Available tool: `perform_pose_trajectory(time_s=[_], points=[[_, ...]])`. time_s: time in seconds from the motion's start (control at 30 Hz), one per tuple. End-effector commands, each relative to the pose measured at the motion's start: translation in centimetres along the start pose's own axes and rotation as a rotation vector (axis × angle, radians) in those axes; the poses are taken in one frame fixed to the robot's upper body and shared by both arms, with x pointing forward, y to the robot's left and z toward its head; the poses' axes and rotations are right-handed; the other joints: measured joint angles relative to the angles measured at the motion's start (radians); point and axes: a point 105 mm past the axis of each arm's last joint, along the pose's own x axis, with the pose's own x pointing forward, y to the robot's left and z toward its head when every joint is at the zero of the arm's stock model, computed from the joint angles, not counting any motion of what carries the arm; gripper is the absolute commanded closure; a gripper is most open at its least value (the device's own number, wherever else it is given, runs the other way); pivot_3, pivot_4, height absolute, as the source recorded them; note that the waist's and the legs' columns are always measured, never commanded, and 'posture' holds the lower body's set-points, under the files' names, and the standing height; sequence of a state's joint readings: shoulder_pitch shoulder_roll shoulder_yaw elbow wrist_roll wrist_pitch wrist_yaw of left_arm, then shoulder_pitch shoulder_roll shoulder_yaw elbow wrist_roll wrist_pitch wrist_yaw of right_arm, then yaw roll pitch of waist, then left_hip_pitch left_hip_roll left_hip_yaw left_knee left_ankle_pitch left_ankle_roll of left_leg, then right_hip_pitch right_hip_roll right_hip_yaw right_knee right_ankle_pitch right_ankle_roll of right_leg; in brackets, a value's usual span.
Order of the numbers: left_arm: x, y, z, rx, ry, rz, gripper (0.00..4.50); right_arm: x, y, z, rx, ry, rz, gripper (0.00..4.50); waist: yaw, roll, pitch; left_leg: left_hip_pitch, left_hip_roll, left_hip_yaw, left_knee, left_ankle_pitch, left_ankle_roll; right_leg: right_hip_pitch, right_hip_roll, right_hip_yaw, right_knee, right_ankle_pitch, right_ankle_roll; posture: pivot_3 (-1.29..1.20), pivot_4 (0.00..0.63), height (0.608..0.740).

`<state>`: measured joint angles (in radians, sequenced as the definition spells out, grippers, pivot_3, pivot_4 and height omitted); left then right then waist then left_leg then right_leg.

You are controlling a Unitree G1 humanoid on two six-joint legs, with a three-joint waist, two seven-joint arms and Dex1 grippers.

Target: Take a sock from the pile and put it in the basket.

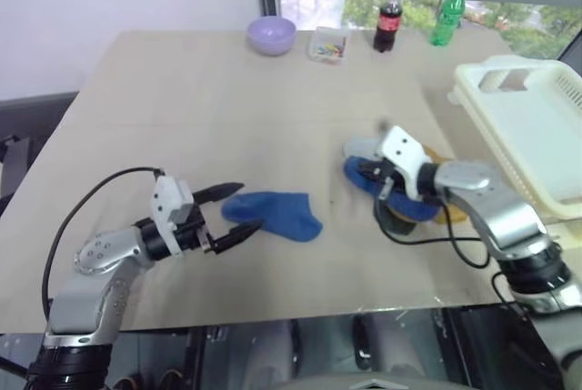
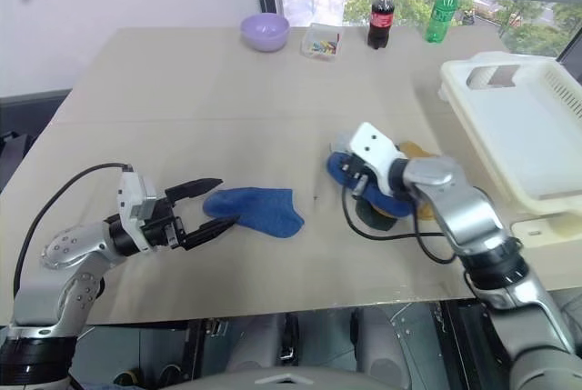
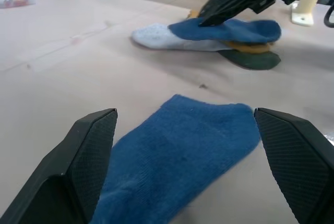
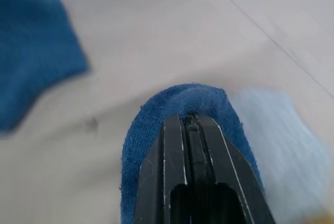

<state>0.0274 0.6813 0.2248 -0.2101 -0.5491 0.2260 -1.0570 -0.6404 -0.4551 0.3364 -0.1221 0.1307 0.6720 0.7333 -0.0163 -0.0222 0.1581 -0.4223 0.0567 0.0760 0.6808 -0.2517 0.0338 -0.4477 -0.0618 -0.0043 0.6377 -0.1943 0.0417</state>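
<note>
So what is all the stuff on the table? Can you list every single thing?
Table: one, light beige, under everything.
Pile: one heap of socks, blue on top, pale grey, yellow and dark green under it, right of middle.
Loose sock: one, blue, flat on the table near the front.
Basket: one, white, at the right edge.
Bowl: one, lilac, far side.
Clear box: one, with small coloured bits, beside the bowl.
Cola bottle: one, dark, red cap, far side.
Green bottle: one, yellow cap, beside it.
Left gripper: black, open around the loose sock's end.
Right gripper: black, shut on the pile's blue top sock.
</note>
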Motion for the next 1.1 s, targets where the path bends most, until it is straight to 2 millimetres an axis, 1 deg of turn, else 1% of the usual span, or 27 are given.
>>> perform_pose_trajectory(time_s=[0.03,0.2,0.27,0.33,0.37,0.4,0.47,0.5,0.53,0.63,0.7,0.73,0.77,0.83,0.87,0.9,1.0,1.1], points=[[-0.2,0.3,0.8,0.047,-0.010,-0.001,0.00,2.6,0.2,2.0,-0.038,-0.057,0.022,4.44,0.000,0.000,0.000,0.000,0.000,0.000,0.000,0.000,0.000,0.000,0.000,0.000,0.000,0.000,0.000,0.00,0.150,0.729],[-0.5,0.5,0.6,0.051,-0.004,0.016,0.00,8.0,1.5,4.8,-0.045,-0.107,0.087,4.44,-0.002,0.000,0.000,0.000,0.000,0.000,0.000,0.000,0.000,0.000,0.000,0.000,0.000,0.000,0.000,0.00,0.150,0.729],[-0.7,0.6,0.6,0.053,-0.001,0.027,0.00,9.7,2.6,6.1,-0.056,-0.122,0.149,4.44,-0.005,0.001,0.000,0.000,0.000,0.000,0.000,0.000,0.000,0.000,0.000,0.000,0.001,0.000,0.000,0.00,0.150,0.729],[-0.9,0.8,0.7,0.060,0.000,0.045,0.00,10.8,3.4,7.3,-0.087,-0.140,0.185,3.85,-0.004,0.001,0.001,0.000,0.000,0.000,0.000,0.000,0.000,0.000,0.000,0.000,0.002,0.000,-0.001,0.00,0.150,0.729],[-1.0,0.9,0.7,0.062,-0.001,0.052,0.00,11.2,3.6,7.5,-0.100,-0.144,0.196,3.68,-0.003,0.001,0.001,0.000,0.000,0.000,0.000,0.000,0.000,0.000,0.000,0.000,0.002,0.000,-0.001,0.00,0.150,0.729],[-1.1,1.0,0.8,0.066,0.000,0.060,0.00,11.5,3.8,7.8,-0.116,-0.150,0.204,3.40,-0.002,0.001,0.001,0.000,0.000,0.000,0.000,0.000,0.000,0.000,0.000,0.000,0.002,0.000,-0.001,0.00,0.150,0.729],[-1.2,1.2,0.9,0.072,-0.001,0.071,0.00,11.7,3.9,8.5,-0.118,-0.178,0.204,2.46,0.000,0.001,0.001,-0.001,0.000,-0.001,0.000,0.000,0.000,0.000,0.000,-0.001,0.001,0.000,-0.001,0.00,0.150,0.729],[-1.3,1.4,1.0,0.076,-0.001,0.078,0.00,11.6,3.6,8.9,-0.096,-0.210,0.187,1.96,0.000,0.001,0.001,-0.001,0.000,-0.001,0.000,0.000,0.000,0.000,-0.001,-0.001,0.001,0.000,-0.001,0.00,0.150,0.729],[-1.4,1.6,1.1,0.078,-0.004,0.087,0.00,11.0,3.1,9.0,-0.076,-0.234,0.175,1.58,0.000,0.001,0.001,-0.001,0.000,0.000,0.000,0.000,0.000,0.000,-0.001,-0.001,0.001,0.000,-0.001,0.00,0.150,0.729],[-1.4,2.5,1.5,0.083,-0.015,0.116,0.00,9.2,1.8,8.5,-0.025,-0.269,0.135,1.58,0.003,0.001,0.001,-0.001,0.000,-0.001,0.000,0.000,-0.001,0.000,-0.001,-0.001,0.001,0.000,-0.001,0.00,0.150,0.729],[-1.3,3.3,1.7,0.090,-0.018,0.133,0.00,7.3,0.9,6.8,0.008,-0.261,0.085,1.58,0.007,0.001,0.001,-0.001,0.000,-0.002,0.000,0.000,-0.001,0.000,-0.001,-0.002,0.001,0.000,-0.001,0.00,0.150,0.729],[-1.3,3.4,1.8,0.092,-0.018,0.137,0.00,6.7,0.8,6.4,0.014,-0.256,0.074,1.58,0.005,0.001,0.001,-0.002,0.000,-0.002,0.000,0.000,-0.001,0.000,-0.002,-0.003,0.001,0.000,-0.001,0.00,0.150,0.729],[-1.3,3.8,1.9,0.091,-0.018,0.143,0.00,5.8,0.7,5.5,0.028,-0.241,0.053,1.58,0.002,0.001,0.001,-0.002,-0.001,-0.002,0.000,0.000,-0.001,0.000,-0.002,-0.003,0.001,0.000,-0.001,0.00,0.150,0.729],[-0.6,5.3,1.8,0.104,-0.007,0.163,0.00,3.2,0.3,2.4,0.107,-0.186,-0.014,1.58,0.007,0.001,0.001,-0.002,-0.001,-0.002,0.000,0.000,-0.001,0.000,-0.002,-0.003,0.001,0.000,-0.001,0.00,0.150,0.729],[-0.1,6.0,1.7,0.108,-0.001,0.172,0.00,2.1,0.4,1.2,0.150,-0.161,-0.039,1.58,0.010,0.001,0.001,-0.002,-0.001,-0.003,0.000,0.000,-0.001,0.000,-0.001,-0.003,0.001,0.000,0.000,0.00,0.150,0.729],[0.4,6.6,1.6,0.110,0.003,0.181,0.00,1.4,0.5,0.4,0.188,-0.144,-0.055,1.58,0.008,0.001,0.001,-0.002,-0.001,-0.004,0.000,0.000,-0.001,0.000,-0.001,-0.004,0.002,0.000,0.000,0.00,0.150,0.729],[1.6,8.3,1.0,0.072,0.020,0.212,0.00,0.5,0.7,-0.7,0.269,-0.114,-0.092,1.58,-0.005,0.001,0.001,-0.001,-0.001,-0.002,0.000,0.001,-0.002,0.000,-0.001,-0.003,0.002,0.000,0.000,0.00,0.150,0.729],[3.6,10.1,0.2,0.047,0.060,0.234,0.00,0.5,1.1,-1.7,0.335,-0.099,-0.107,1.58,-0.011,0.000,0.001,0.002,-0.001,-0.001,0.000,0.002,-0.002,0.001,0.001,-0.001,0.004,0.000,0.001,0.00,0.150,0.729]])
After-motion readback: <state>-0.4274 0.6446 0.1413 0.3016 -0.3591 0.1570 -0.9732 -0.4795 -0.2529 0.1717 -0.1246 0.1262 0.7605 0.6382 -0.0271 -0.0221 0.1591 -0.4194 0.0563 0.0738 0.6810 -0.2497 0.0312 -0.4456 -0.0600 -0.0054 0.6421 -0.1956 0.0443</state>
